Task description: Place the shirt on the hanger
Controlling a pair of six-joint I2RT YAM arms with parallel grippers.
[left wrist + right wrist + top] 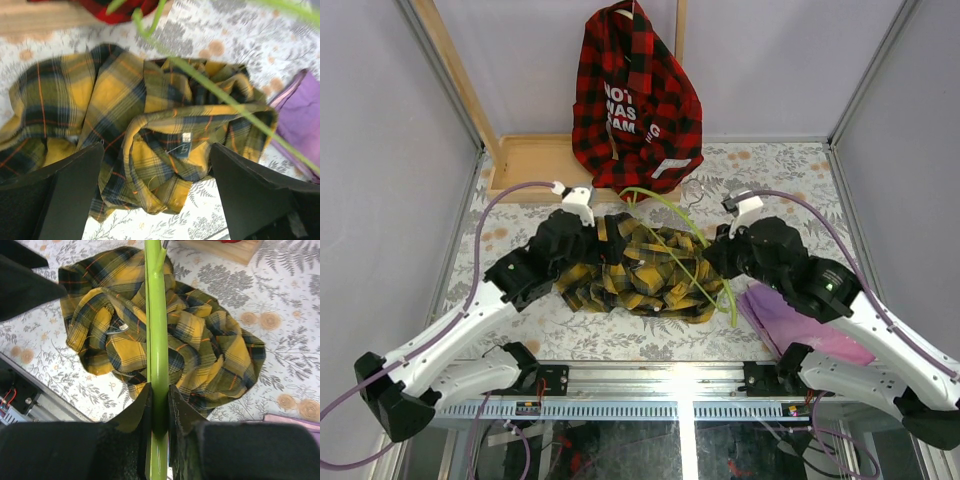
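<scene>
The yellow and dark plaid shirt (635,265) lies crumpled on the table between my arms. Its collar with a small label (182,145) faces the left wrist camera. My left gripper (157,200) is open above the collar's near edge, its jaws wide apart and empty. My right gripper (160,400) is shut on the lime-green plastic hanger (156,315) and holds it above the shirt. The hanger (688,255) slants across the shirt in the top view, and it also shows blurred in the left wrist view (210,85).
A red-and-black plaid shirt with white lettering (635,95) hangs at the back on a wooden rack frame (535,160). A purple cloth (790,315) lies under my right arm. The table's metal front rail (660,385) runs along the near edge.
</scene>
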